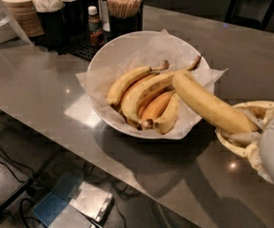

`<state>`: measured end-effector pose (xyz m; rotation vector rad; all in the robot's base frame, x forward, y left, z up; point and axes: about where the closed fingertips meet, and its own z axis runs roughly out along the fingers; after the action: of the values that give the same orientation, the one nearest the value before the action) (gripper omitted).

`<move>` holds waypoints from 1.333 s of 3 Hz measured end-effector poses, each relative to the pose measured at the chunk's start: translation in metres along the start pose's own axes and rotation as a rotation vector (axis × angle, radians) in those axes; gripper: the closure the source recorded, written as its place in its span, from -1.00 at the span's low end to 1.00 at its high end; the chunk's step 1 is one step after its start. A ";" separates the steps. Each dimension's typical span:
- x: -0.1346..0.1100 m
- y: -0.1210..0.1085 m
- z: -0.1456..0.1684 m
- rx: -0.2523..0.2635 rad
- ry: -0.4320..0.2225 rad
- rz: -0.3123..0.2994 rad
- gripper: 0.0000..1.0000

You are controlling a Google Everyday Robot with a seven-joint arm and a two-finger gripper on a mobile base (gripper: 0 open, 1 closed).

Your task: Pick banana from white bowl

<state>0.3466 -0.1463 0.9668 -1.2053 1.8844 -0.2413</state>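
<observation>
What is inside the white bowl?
The white bowl holds crinkled white paper and a pile of other bananas; they cover its bottom. The held banana is not inside: the hand, right of the bowl, grips it, tip over the rim.

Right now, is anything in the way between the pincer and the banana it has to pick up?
No. The pincer, at the right edge, is closed on one end of the banana. The other end pokes over the white bowl's rim, above the other bananas inside. Nothing visible blocks it.
</observation>
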 end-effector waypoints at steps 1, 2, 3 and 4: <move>0.011 0.027 -0.022 -0.001 -0.133 -0.032 1.00; 0.009 0.045 -0.047 -0.016 -0.337 -0.063 1.00; 0.004 0.031 -0.052 0.000 -0.426 -0.095 1.00; 0.004 0.032 -0.051 -0.003 -0.423 -0.096 1.00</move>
<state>0.2874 -0.1471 0.9772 -1.2390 1.4635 -0.0292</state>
